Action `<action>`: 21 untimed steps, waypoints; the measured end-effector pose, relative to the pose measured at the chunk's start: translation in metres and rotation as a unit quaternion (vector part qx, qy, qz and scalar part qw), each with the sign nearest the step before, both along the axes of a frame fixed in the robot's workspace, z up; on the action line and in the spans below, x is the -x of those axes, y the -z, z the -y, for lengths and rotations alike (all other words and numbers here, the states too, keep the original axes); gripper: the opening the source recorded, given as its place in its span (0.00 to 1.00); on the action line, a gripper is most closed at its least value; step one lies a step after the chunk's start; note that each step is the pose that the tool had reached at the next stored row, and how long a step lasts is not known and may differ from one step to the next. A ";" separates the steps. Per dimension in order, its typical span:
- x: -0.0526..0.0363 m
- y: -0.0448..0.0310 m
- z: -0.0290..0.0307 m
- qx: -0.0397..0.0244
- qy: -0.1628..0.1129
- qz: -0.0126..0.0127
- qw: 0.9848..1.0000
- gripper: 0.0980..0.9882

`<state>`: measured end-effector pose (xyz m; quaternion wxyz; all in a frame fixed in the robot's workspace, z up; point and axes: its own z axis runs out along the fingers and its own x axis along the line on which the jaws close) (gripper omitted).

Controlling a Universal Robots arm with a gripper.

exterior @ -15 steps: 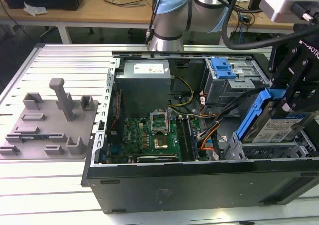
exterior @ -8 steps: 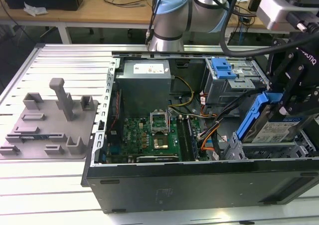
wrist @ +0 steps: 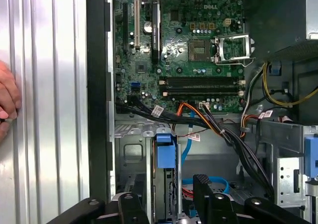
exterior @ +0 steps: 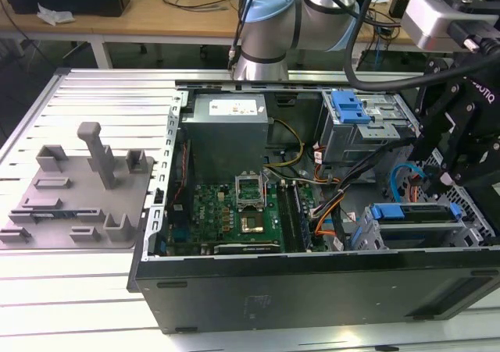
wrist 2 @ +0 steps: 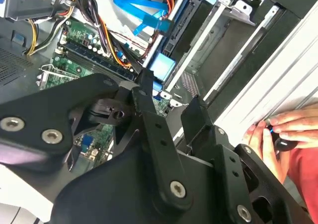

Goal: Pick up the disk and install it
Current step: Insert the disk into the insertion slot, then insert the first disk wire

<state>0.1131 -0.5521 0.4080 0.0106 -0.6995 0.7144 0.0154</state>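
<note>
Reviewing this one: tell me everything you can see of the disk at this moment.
The disk looks like a flat grey metal drive framed by a bright blue plastic carrier. It stands on edge, seated in the metal drive cage at the open case's corner, towards the exterior view's right. The blue carrier rail is uppermost. The pincer hangs over it with one finger on each side; whether they touch it cannot be told.

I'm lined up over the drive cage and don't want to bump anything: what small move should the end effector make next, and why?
Probably a small shift towards the exterior view's left, without descending yet, kept open. In the first wrist view the end effector is open and empty, and the disk in its blue carrier stands in line with the gap, ungripped. A hand rests outside the case.
</note>
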 end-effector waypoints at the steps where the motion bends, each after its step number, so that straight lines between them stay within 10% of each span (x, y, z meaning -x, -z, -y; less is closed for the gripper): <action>1: 0.0000 0.0000 0.0000 0.000 0.000 0.000 1.000 0.46; 18: 0.0000 0.0001 -0.0014 0.000 0.000 0.000 1.000 0.46; 21: 0.0000 0.0000 -0.0114 0.017 0.000 0.000 1.000 0.46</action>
